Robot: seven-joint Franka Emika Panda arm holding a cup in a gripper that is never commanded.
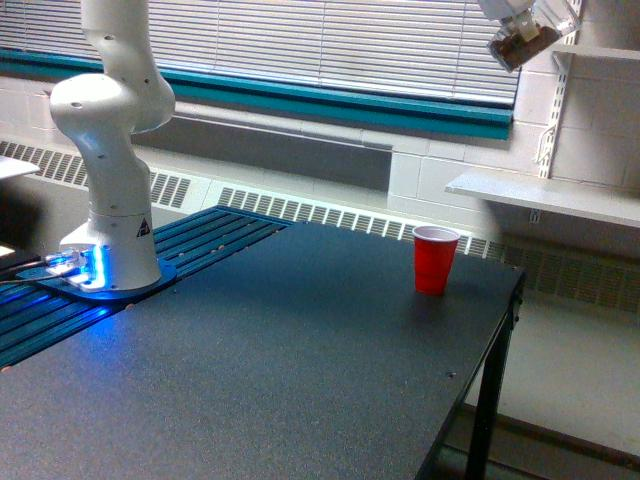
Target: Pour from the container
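Observation:
High in the exterior view's top right corner, my gripper (528,22) is partly cut off by the frame edge. It is shut on the container (522,44), a small clear cup that hangs tilted with something dark brown showing inside. It is well above the table and up and to the right of the red cup (436,260). The fingers themselves are hard to make out against the cup.
The red cup with a white rim stands upright near the far right side of the black table (300,370). The arm's white base (108,200) stands at the left on a blue-lit mount. A white wall shelf (545,192) juts out beyond the table's right edge.

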